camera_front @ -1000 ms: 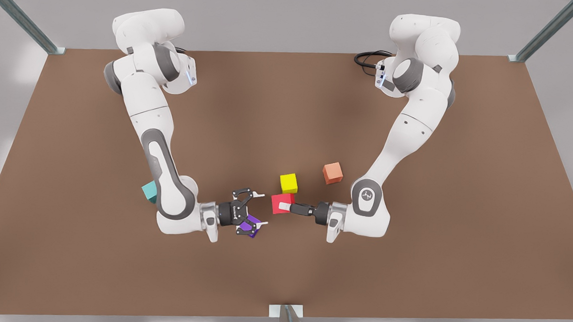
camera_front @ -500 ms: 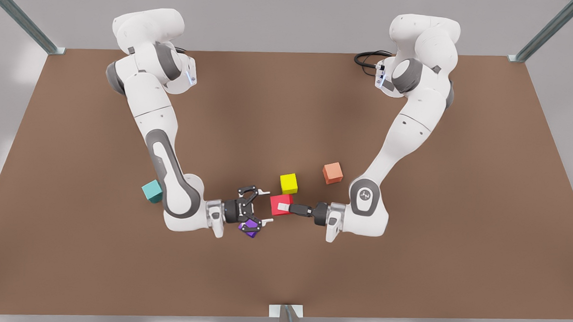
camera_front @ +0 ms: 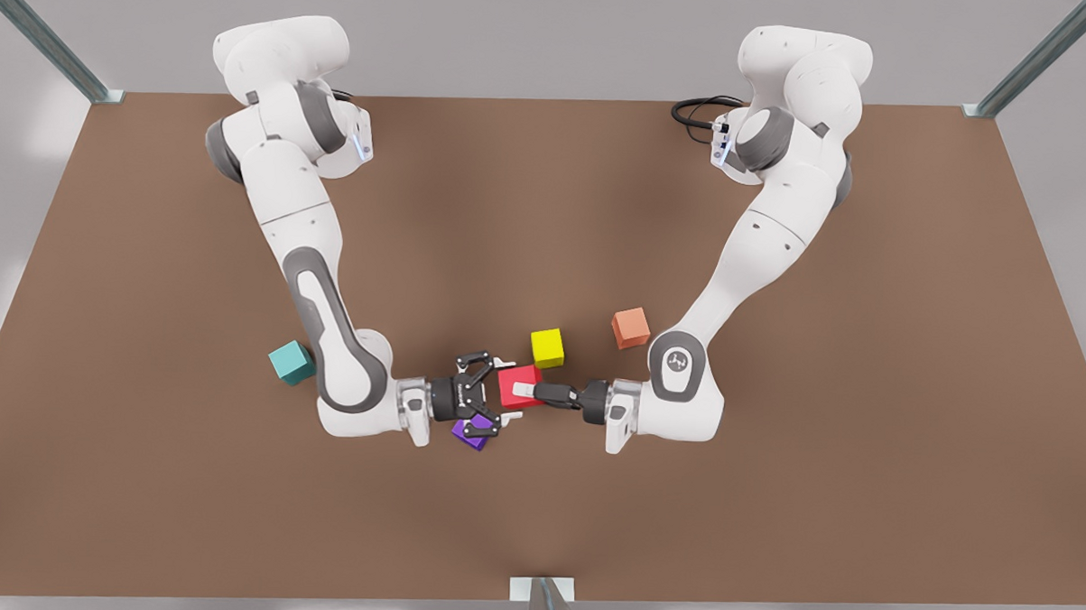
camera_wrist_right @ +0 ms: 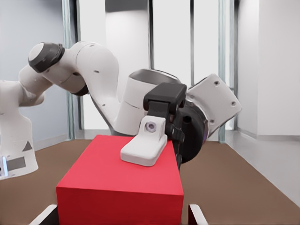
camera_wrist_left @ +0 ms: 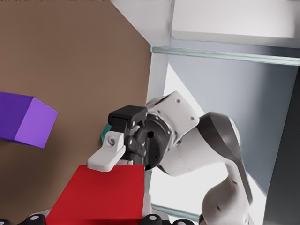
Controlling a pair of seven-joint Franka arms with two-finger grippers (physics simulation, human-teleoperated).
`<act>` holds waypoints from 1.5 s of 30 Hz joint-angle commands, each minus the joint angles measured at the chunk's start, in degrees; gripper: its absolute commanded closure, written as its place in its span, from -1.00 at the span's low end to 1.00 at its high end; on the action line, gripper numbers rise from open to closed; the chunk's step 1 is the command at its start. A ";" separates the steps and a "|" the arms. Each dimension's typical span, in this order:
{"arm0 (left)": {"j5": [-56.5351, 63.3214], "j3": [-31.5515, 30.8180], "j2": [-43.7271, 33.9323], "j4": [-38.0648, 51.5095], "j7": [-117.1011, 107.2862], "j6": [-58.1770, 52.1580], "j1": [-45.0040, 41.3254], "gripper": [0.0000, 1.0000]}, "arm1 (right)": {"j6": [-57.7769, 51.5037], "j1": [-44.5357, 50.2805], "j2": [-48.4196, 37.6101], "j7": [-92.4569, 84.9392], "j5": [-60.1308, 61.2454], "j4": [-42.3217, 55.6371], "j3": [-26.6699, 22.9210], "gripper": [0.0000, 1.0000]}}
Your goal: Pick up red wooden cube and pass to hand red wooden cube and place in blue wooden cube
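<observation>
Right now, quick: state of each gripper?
Left gripper: shut on the red wooden cube.
Right gripper: open, jaws on either side of that cube.

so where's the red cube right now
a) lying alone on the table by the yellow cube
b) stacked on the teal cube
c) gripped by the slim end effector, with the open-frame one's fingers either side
c: the left end effector is shut on the red wooden cube, and the right end effector is open, its fingers flanking the cube.
</observation>
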 commanded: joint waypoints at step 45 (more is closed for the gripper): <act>71.02 0.68 -28.04 -3.07 -18.94 -50.89 21.20 -1.00 | -1.39 -2.10 -11.79 49.88 -67.93 0.09 -12.90 0.14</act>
